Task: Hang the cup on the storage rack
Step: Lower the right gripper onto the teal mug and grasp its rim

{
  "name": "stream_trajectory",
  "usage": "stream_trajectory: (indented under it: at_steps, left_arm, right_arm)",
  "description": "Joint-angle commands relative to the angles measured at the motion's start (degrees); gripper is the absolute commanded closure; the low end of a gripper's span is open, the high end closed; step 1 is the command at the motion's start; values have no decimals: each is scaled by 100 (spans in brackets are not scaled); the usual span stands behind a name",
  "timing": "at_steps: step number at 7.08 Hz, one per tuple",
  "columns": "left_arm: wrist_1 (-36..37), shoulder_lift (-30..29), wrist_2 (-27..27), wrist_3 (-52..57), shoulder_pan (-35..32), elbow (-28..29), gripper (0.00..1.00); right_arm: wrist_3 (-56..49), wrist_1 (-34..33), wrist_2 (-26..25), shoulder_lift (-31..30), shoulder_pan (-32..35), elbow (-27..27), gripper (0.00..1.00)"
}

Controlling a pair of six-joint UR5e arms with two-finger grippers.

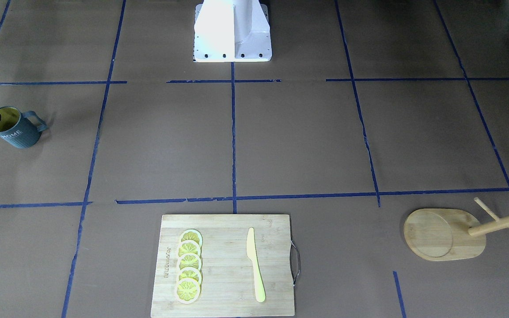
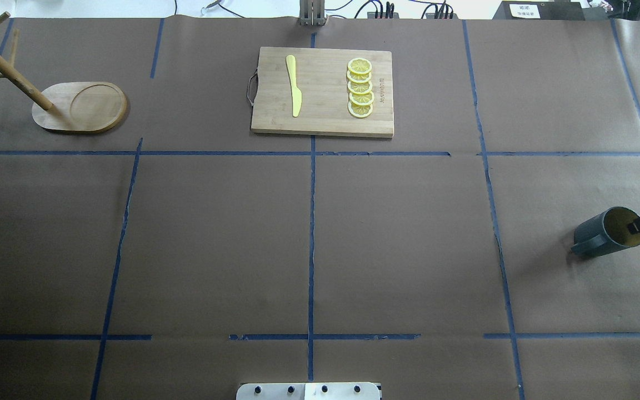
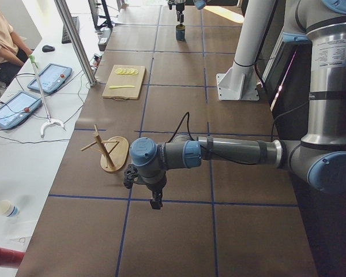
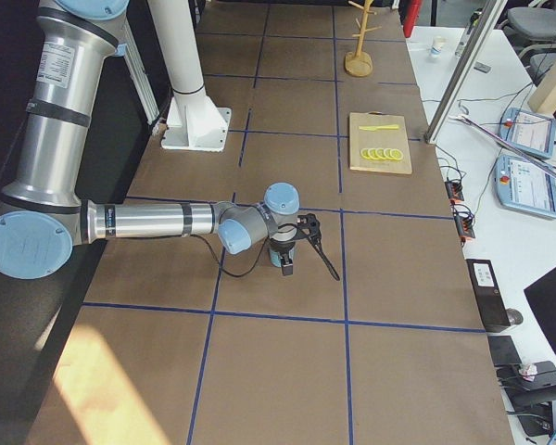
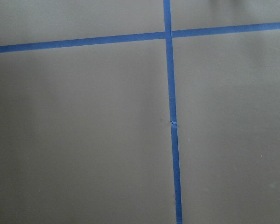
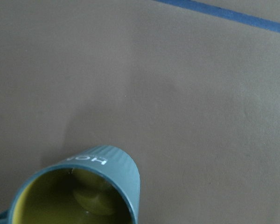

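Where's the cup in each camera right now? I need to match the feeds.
Front-facing: cup at far left, mid-height.
Overhead: far right, just below mid-height.
Exterior left: top centre, at the table's far end.
Exterior right: centre, only partly showing.
Left wrist: not in it.
Right wrist: bottom left.
Shared landmark: the cutting board, in all four exterior views.
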Motion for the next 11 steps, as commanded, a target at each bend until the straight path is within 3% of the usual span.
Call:
stream_trajectory:
  at_steps: [1,3,5,7,8,11]
  left_arm:
    - [1,0,4,-9,-6,138,0]
    - [1,96,12,0,3,227,0]
    - [10,123,12,0,-6,227,0]
    - [19,123,12,-9,3,227,0]
    - [10,123,4,0,3,218,0]
    - [1,123,4,0,-6,218,0]
  right_arm:
    - [-6,2,-41,54,-84,-57,1]
    - [2,2,-199,220,-216,-136,8]
    - [3,11,-200,309,-453,-215,8]
    - [38,11,-191,326,-471,-207,82]
    - [12,124,-191,318,-471,-206,96]
    - [343,327,-86,309,-463,-84,100]
